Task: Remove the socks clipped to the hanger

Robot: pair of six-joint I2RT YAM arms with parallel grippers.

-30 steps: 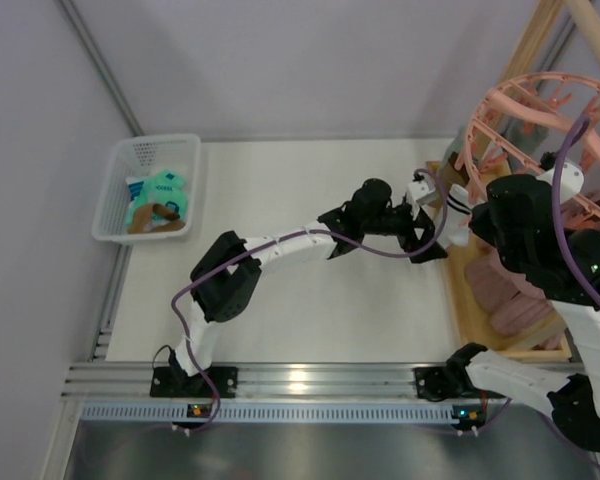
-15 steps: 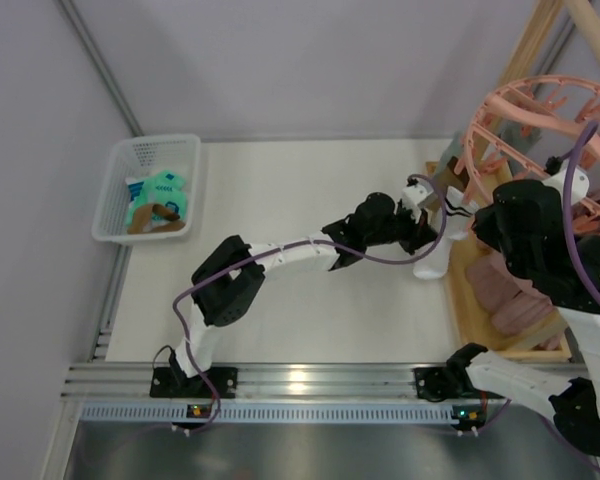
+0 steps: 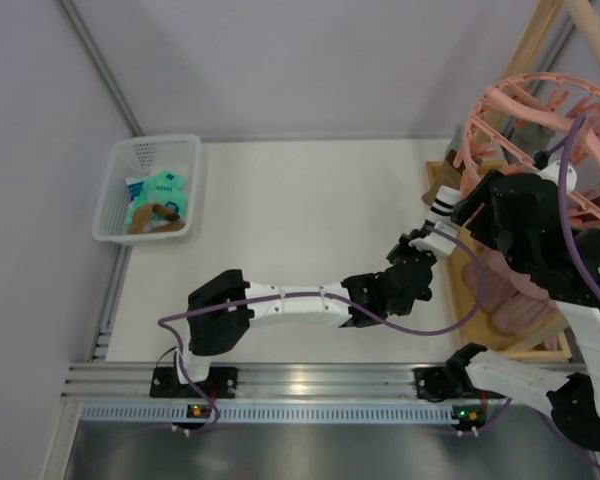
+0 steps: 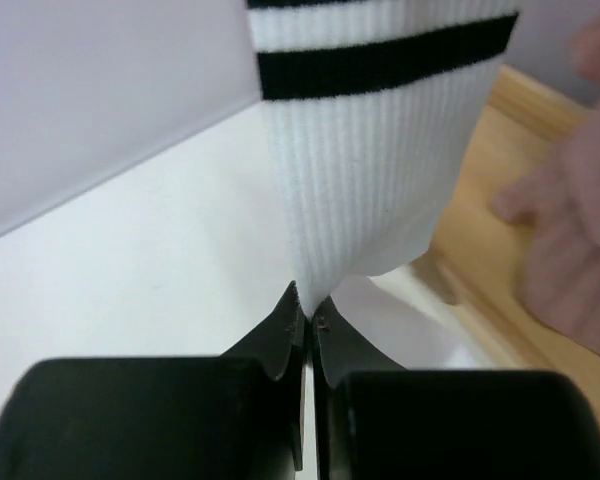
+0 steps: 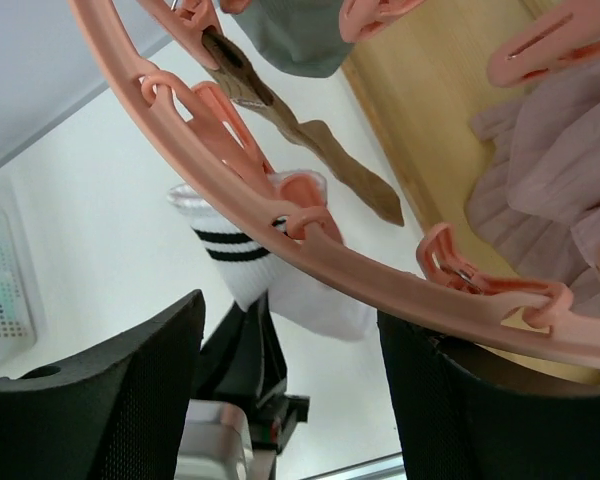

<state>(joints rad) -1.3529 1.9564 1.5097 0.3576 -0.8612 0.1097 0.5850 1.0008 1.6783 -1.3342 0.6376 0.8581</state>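
The desk (image 3: 310, 220) is carrying a wooden frame (image 3: 462, 312) on its right side, and the salmon-pink hanger (image 3: 492, 98) is hanging over it. A white basket (image 3: 115, 190) is sitting at the far left, holding mint-green socks (image 3: 162, 196). A white sock (image 4: 360, 180) with dark cuff stripes is dangling from a clip on the ring. The left end effector (image 4: 308, 305) is pinching the sock's lower edge, fingers pressed together. The right end effector (image 5: 285, 310) is standing spread wide just below the ring.

Striped white sock (image 4: 370, 170), seemingly clipped to hanger (image 5: 242, 207).
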